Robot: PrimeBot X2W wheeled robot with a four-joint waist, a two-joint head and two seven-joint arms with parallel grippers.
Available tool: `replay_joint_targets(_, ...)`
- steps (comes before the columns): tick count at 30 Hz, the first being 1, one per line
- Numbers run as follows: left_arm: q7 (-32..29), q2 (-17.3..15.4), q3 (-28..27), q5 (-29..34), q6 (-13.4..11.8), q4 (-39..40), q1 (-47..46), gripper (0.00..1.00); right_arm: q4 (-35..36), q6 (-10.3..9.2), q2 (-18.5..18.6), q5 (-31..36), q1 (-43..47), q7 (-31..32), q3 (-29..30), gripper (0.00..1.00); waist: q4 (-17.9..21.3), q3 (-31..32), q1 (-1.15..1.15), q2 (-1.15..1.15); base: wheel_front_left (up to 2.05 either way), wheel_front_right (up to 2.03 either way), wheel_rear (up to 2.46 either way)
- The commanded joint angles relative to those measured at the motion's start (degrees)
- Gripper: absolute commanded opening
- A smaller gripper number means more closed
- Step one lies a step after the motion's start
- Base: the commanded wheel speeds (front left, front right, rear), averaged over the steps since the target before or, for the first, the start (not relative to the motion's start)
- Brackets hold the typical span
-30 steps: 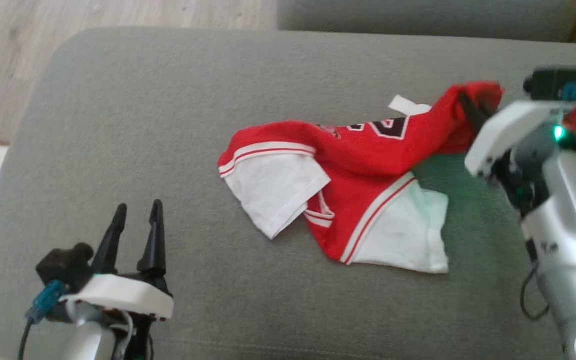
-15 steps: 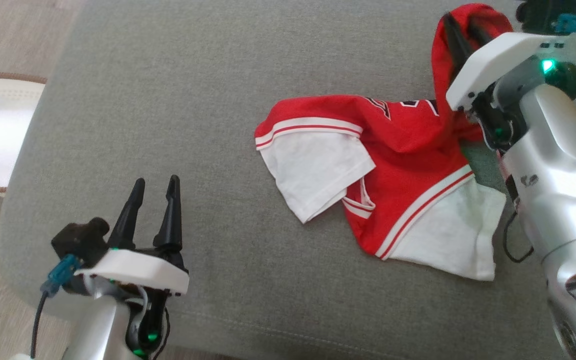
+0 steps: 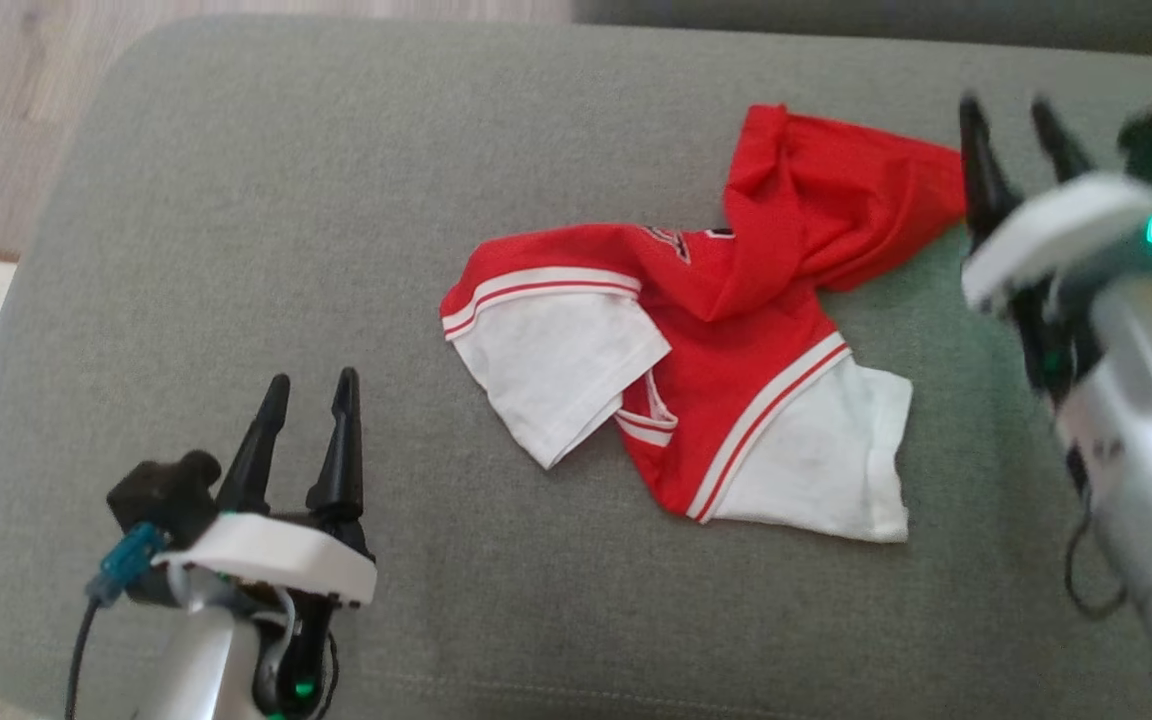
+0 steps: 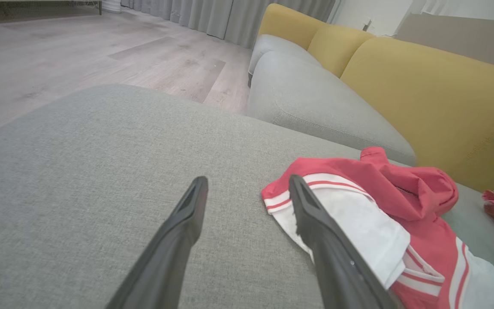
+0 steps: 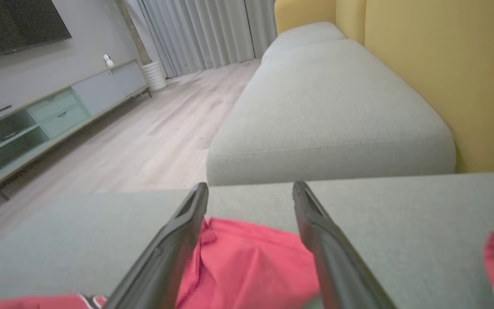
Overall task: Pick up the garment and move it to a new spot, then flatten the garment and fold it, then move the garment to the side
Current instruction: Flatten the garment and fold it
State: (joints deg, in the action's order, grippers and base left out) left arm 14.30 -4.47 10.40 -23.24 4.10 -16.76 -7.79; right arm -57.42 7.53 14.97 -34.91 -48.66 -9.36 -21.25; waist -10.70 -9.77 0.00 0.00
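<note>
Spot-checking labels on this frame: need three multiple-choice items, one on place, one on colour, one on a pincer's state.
1. Where does the garment lie?
A) on a table
B) on the grey cushion
C) in a basket

2. What colour are its sleeves?
A) white
B) blue
C) black

3. How does the right pincer stand?
A) shut on the garment
B) shut on nothing
C) open, nothing clamped

Key:
1 B: the head view shows it lying crumpled on the grey cushion.
2 A: both sleeves are white below red-and-white trim.
3 C: its jaws stand apart in the head and right wrist views, and the garment lies below them unclamped.
</note>
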Motion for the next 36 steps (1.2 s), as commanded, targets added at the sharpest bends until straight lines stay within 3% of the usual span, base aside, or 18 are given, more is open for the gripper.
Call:
replay_joint_targets(1, 0.7, -0.2, -2.0, 0.7, 0.4, 1.4, -0.2, 1.0, 2.4, -0.04, -0.1, -0.8, 1.4, -1.0, -1.3, 1.0, 0.5, 0.9, 0.0, 0.0, 0.0, 0.0, 0.0)
replay_joint_targets(6, 0.7, 0.0, -1.7, 1.0, 0.7, 1.1, 0.0, 1.0, 5.6, -0.04, 0.2, -2.5, 5.6, 0.2, -4.4, 1.0, -0.1, 1.3, 0.0, 0.0, 0.0, 0.0, 0.0)
replay_joint_targets(10, 0.7, 0.0, -1.4, 1.0, 1.1, 1.0, -0.5, 1.0, 6.1, -0.04, -0.5, -3.0, 3.9, 2.1, -5.8, 1.0, -1.6, 0.3, 0.0, 0.0, 0.0, 0.0, 0.0)
replay_joint_targets(21, 0.7, 0.8, -1.0, 0.4, 1.7, 0.2, -3.0, 1.0, -8.6, -0.04, -0.8, -0.7, -8.5, 14.0, -7.2, 0.96, -9.1, -5.2, 0.0, 0.0, 0.0, 0.0, 0.0)
replay_joint_targets(25, 0.7, 1.0, -1.1, 0.2, 1.9, -0.2, -3.6, 1.0, -12.6, -0.04, -0.4, 0.6, -11.0, 16.5, -7.7, 0.98, -10.5, -6.3, 0.0, 0.0, 0.0, 0.0, 0.0)
replay_joint_targets(36, 0.7, 1.4, -0.9, 0.0, 2.5, -0.6, -5.1, 1.0, -16.0, -0.04, 0.5, 0.8, -15.0, 19.8, -6.6, 0.91, -14.0, -9.3, 0.0, 0.0, 0.0, 0.0, 0.0)
